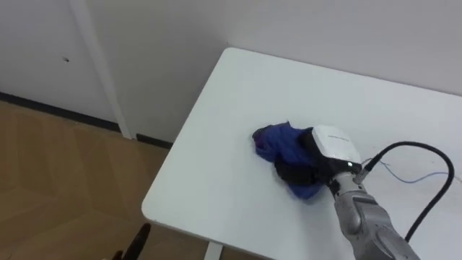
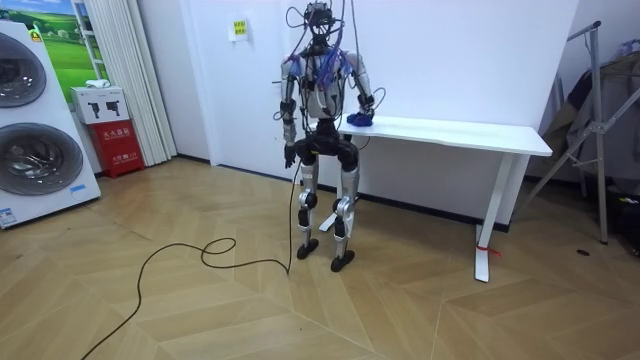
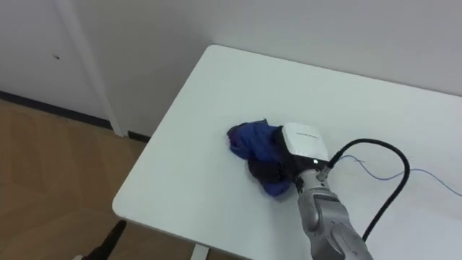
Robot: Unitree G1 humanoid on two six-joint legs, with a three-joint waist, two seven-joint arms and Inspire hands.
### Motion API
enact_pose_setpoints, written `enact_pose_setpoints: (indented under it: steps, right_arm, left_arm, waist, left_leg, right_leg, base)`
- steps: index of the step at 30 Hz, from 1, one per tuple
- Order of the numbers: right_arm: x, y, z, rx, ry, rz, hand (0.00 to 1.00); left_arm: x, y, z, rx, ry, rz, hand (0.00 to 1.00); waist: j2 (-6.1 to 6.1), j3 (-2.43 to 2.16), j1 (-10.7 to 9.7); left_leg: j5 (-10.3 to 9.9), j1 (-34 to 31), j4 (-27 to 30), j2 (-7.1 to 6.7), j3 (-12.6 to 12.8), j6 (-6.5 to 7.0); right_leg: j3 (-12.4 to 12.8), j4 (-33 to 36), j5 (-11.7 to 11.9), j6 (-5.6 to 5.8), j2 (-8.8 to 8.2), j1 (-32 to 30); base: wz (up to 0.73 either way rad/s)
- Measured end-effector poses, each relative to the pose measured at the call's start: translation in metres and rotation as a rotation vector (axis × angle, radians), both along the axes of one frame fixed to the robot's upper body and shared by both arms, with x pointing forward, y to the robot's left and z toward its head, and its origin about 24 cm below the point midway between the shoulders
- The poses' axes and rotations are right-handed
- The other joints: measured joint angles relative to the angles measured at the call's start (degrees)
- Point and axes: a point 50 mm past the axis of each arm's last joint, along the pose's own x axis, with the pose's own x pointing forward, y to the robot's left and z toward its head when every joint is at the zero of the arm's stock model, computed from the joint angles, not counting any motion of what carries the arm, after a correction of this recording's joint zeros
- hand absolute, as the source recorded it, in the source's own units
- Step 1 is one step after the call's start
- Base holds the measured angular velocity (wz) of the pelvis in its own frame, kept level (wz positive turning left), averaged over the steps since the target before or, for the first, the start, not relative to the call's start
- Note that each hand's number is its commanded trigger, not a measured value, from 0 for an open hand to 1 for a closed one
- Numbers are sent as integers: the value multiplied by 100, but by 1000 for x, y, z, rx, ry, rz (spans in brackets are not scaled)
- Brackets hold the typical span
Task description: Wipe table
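Blue cloth lies bunched on white table beneath right robot hand.

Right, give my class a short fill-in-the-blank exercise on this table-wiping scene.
The right hand rests on a crumpled ____ cloth.
The cloth lies on a ____ table.
Behind the table stands a plain ____.
Missing words: blue, white, wall.
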Motion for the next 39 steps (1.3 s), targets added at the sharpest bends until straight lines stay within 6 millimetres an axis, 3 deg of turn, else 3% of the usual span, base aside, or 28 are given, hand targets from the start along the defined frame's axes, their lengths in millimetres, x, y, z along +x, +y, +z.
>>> enact_pose_setpoints:
  steps: [6, 9, 11, 12, 14, 17, 19, 23, 27, 32, 34, 36, 38, 39]
  right_arm:
    - [-2, -20, -13, 224, 36, -154, 100]
    - [-8, -47, -22, 308, 16, -300, 100]
    - [-16, -90, -25, 342, -20, -529, 100]
    - [-19, -103, -25, 334, -27, -581, 100]
    - [-44, -155, -26, 273, -24, -771, 100]
    - [-81, -190, -32, 251, -12, -967, 100]
    - [-93, -200, -33, 244, -14, -1036, 100]
    - [-106, -205, -37, 223, 2, -1075, 100]
    - [-110, -208, -36, 181, 13, -1070, 100]
    - [-98, -201, -32, 54, 42, -973, 100]
    - [-78, -183, -28, -39, 53, -845, 100]
    - [-57, -155, -26, -68, 53, -698, 100]
    - [-25, -107, -20, -124, 57, -454, 100]
    - [-18, -95, -18, -137, 58, -396, 100]
  left_arm:
    - [-6, 6, 1, -14, 0, 91, 0]
    - [-18, 20, 2, 12, 9, 161, 0]
    - [-31, 35, 3, 47, 20, 235, 0]
    - [-34, 38, 4, 55, 26, 252, 0]
    - [-46, 53, 7, 88, 37, 322, 0]
    - [-61, 67, 11, 121, 49, 382, 0]
    - [-61, 69, 11, 129, 47, 392, 0]
    - [-57, 68, 12, 127, 35, 385, 0]
    - [-51, 66, 11, 123, 29, 364, 0]
    - [-36, 59, 10, 96, 19, 315, 0]
    - [-25, 49, 8, 76, 16, 263, 0]
    - [-17, 42, 6, 62, 22, 221, 0]
    - [-5, 31, 5, 42, 14, 160, 0]
    - [-2, 30, 5, 35, 9, 151, 0]
  waist:
    - [-37, 22, -151]
    - [-24, 20, -249]
    - [-49, -4, -458]
    - [-57, -10, -493]
    - [-89, -32, -567]
    - [-151, -74, -735]
    - [-161, -79, -902]
    - [-168, -84, -1128]
    - [-167, -84, -1243]
    - [-124, -85, -1088]
    - [-74, -69, -842]
    - [-75, -65, -769]
    - [-66, -60, -606]
    - [-67, -57, -540]
  left_leg:
    - [-14, 41, 11, -5, 11, 19]
    - [-32, 69, 40, -29, -33, 40]
    - [-41, 7, 97, -85, -147, 58]
    - [-44, 1, 107, -93, -149, 63]
    - [-51, 16, 116, -98, -119, 76]
    - [-53, 95, 93, -73, -85, 74]
    - [-61, 125, 81, -59, -68, 67]
    - [-95, 234, 57, -9, 84, 50]
    - [-104, 258, 76, -15, 81, 46]
    - [-130, 268, 106, 11, 220, 40]
    - [-130, 269, 54, 71, 431, 36]
    - [-128, 269, 33, 99, 511, 26]
    - [-133, 266, 23, 122, 541, 11]
    - [-136, 263, 22, 127, 542, 7]
  right_leg:
    - [-33, -15, -1, 2, -19, 59]
    - [-67, -22, -10, 18, -37, 126]
    - [-178, -22, -33, 57, -76, 149]
    - [-180, -20, -37, 62, -82, 148]
    - [-175, -19, -37, 68, -91, 146]
    - [-166, -20, -37, 68, -79, 194]
    - [-169, -21, -37, 68, -72, 211]
    - [-33, -1, -34, 63, -36, 245]
    - [-34, 19, -30, 56, -41, 237]
    - [125, -3, -25, 47, -6, 182]
    - [355, 93, -4, 14, 33, 55]
    - [408, 99, 10, -4, 60, 15]
    - [442, 104, 18, -18, 83, -17]
    - [438, 106, 21, -22, 88, -25]
  base:
    - [2]
    - [12]
    - [26]
    - [9]
    - [-5]
    - [-6]
    - [-7]
    - [-21]
    - [-8]
    - [-17]
    - [-52]
    - [-29]
    - [-9]
    - [0]
